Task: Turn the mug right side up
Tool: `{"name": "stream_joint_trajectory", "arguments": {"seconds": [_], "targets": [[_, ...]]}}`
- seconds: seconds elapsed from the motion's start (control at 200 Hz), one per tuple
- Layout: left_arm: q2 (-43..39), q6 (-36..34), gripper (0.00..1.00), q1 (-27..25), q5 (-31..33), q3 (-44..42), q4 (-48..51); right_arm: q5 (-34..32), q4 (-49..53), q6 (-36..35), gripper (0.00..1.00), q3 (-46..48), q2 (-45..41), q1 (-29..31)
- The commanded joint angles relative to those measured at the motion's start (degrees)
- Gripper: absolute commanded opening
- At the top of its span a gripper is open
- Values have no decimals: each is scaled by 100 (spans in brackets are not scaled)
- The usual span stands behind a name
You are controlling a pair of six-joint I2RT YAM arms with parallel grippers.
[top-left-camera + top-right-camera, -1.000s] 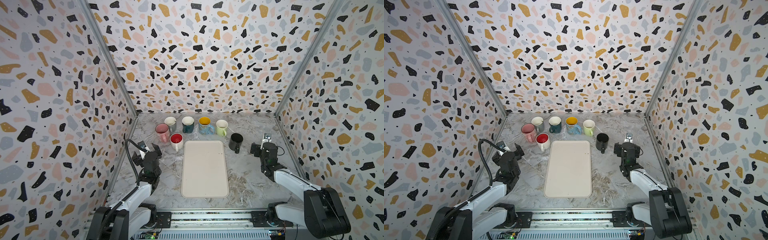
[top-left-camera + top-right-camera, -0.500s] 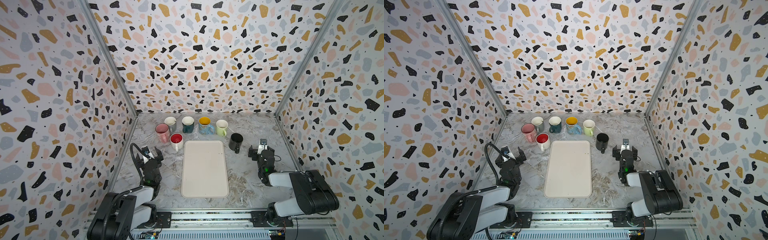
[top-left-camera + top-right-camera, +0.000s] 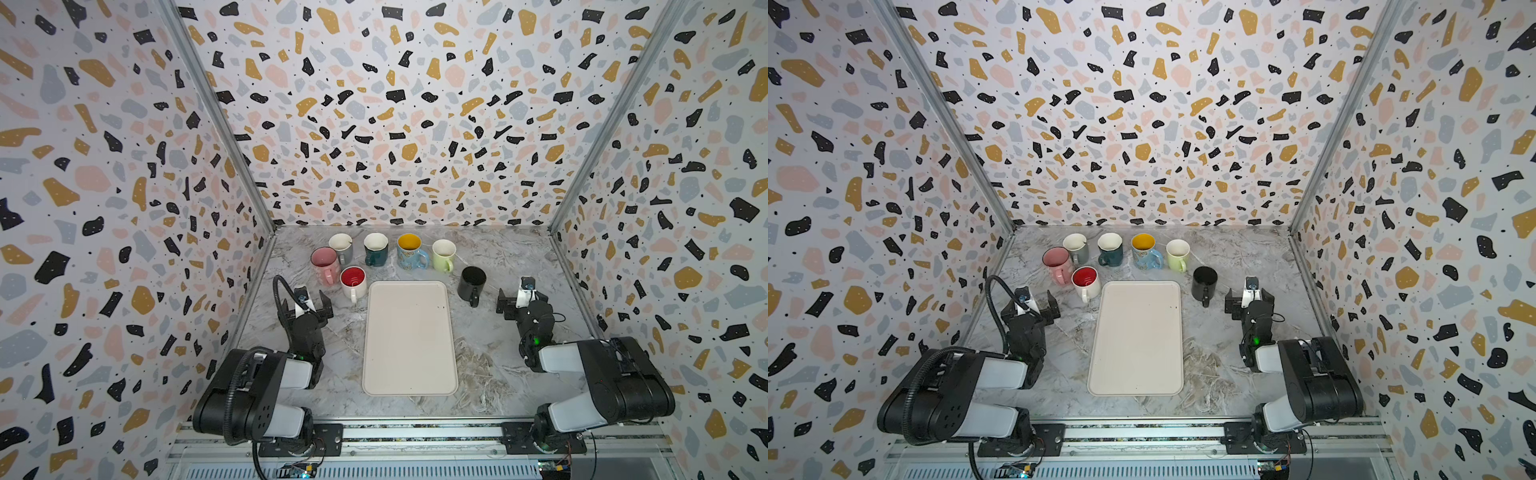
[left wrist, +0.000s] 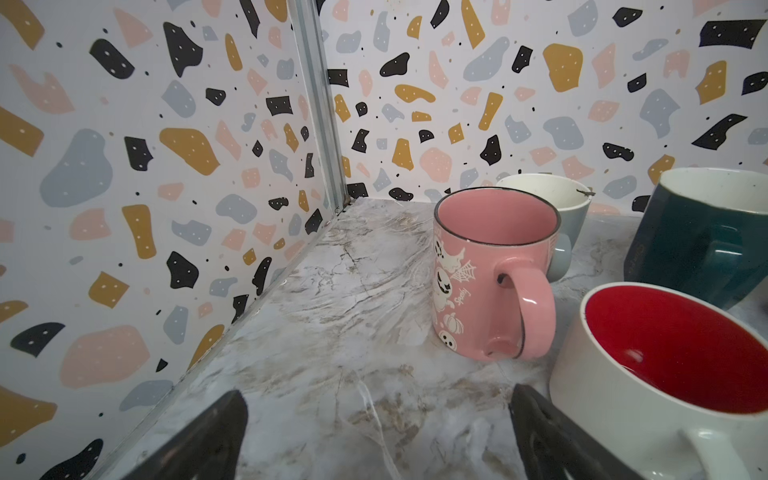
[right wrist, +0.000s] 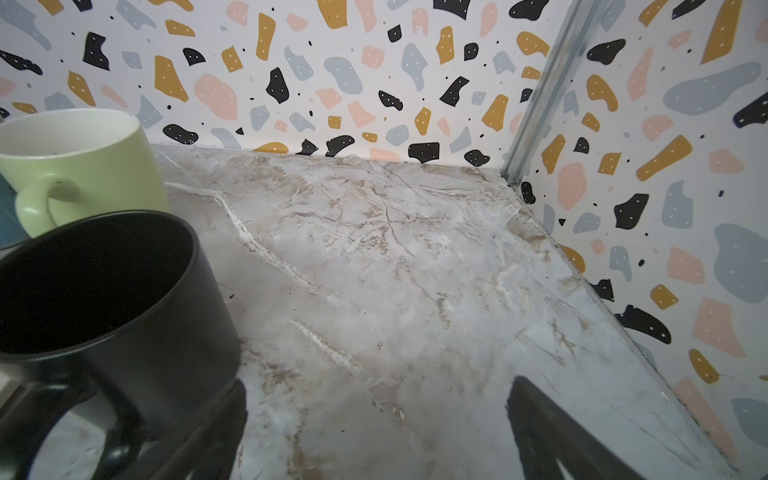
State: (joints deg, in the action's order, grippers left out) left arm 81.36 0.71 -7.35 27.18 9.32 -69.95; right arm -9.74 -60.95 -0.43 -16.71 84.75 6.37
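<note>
One marbled worktop (image 3: 490, 332) carries one cream tray (image 3: 409, 336) at its middle, and two arms, left arm (image 3: 249, 390) and right arm (image 3: 615, 374), fold at the near edge, with left pincer (image 3: 305, 305) and right pincer (image 3: 521, 301) both spread wide, holding nothing. Seven mugs stand mouth up beyond the tray: grey mug (image 3: 341, 248), teal mug (image 3: 376, 250), blue mug (image 3: 409, 252) and green mug (image 3: 444, 255) in a back row, pink mug (image 3: 324, 264) and red-lined mug (image 3: 353, 283) nearer on the left. The seventh, the black mug (image 3: 471, 282), stands off the tray's far right corner, just beside the right pincer, apart from it, outside its jaws.
</note>
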Motion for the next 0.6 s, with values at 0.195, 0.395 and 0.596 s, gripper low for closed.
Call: {"name": "stream_joint_trajectory", "arguments": {"seconds": [0.195, 0.395, 0.596], "targets": [[-24, 56, 100, 41, 27, 26, -28, 260, 61, 45, 99, -102, -46, -65], [-28, 59, 100, 41, 25, 22, -36, 258, 68, 30, 99, -112, -47, -64], [-24, 55, 100, 41, 30, 26, -35, 262, 79, 40, 99, -126, -32, -61]]}}
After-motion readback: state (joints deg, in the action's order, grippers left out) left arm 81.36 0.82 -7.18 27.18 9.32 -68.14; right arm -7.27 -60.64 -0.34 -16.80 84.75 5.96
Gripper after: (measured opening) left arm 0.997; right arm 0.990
